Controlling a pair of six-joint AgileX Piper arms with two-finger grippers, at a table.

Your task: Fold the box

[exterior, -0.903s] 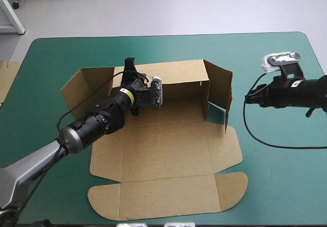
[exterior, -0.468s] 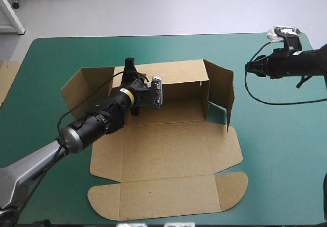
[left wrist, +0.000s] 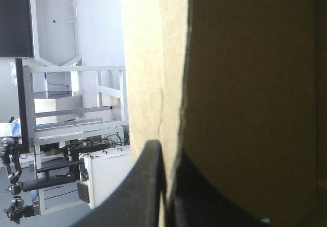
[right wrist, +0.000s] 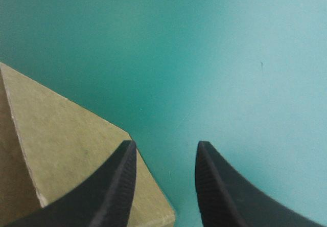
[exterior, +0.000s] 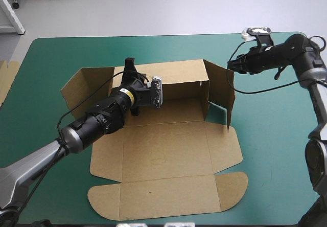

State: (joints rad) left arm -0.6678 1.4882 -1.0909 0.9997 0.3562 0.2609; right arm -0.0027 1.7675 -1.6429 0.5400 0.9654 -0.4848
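The left gripper (left wrist: 166, 153), two black fin-shaped fingers, is pressed together on the top edge of the rear wall of the brown cardboard box (exterior: 166, 150), pinching the board. The right gripper (right wrist: 166, 145) has its fingers spread, one over the top corner of the raised right wall; whether it touches cannot be told. The box lies mid-table on the teal-green table cover (exterior: 276, 135): rear and right walls upright, left flap leaning outward, front panels and rounded flaps flat. The left arm crosses the box diagonally from the near-left corner. The right arm reaches in from the right edge.
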